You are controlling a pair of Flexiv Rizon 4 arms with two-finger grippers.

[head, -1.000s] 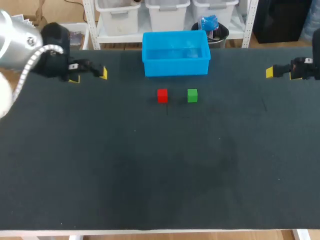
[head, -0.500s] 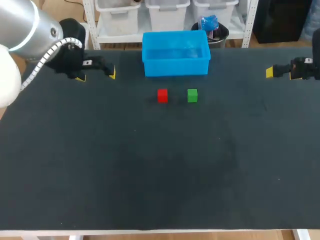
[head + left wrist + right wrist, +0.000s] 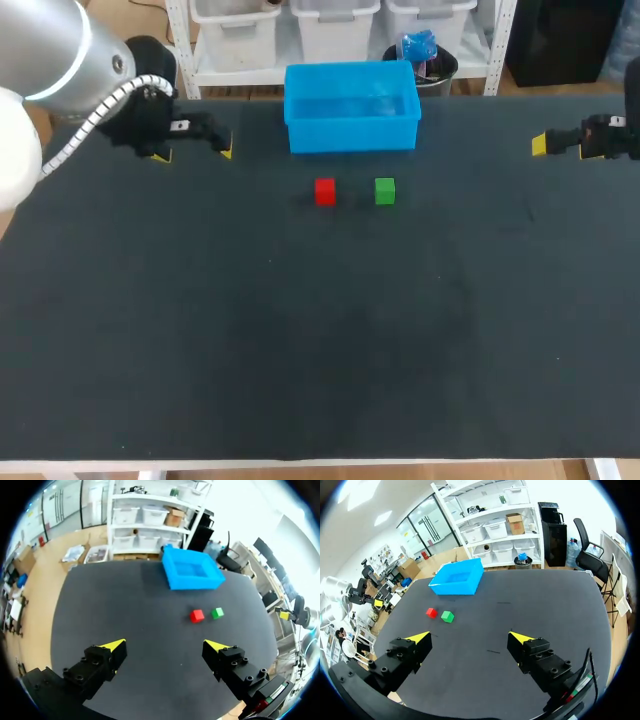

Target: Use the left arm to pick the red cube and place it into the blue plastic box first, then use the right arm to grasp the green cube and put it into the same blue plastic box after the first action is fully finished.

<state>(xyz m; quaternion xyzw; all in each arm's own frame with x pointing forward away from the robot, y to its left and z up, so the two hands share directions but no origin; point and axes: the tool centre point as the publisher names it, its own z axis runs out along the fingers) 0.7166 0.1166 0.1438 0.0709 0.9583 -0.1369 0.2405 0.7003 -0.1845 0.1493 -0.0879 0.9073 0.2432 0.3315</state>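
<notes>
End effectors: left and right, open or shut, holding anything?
Left end effector: open, holding nothing.
Right end effector: open, holding nothing.

A small red cube sits flat on the dark table, with a matching green cube near it at its 3 o'clock, not touching. The open blue plastic box stands upright at their 12 o'clock, apart from both.

Blue box: smooth plastic, slight sheen. Table: matt dark top, looks cloth-like. L arm: satin metal shell. Red cube & green cube: matt.
</notes>
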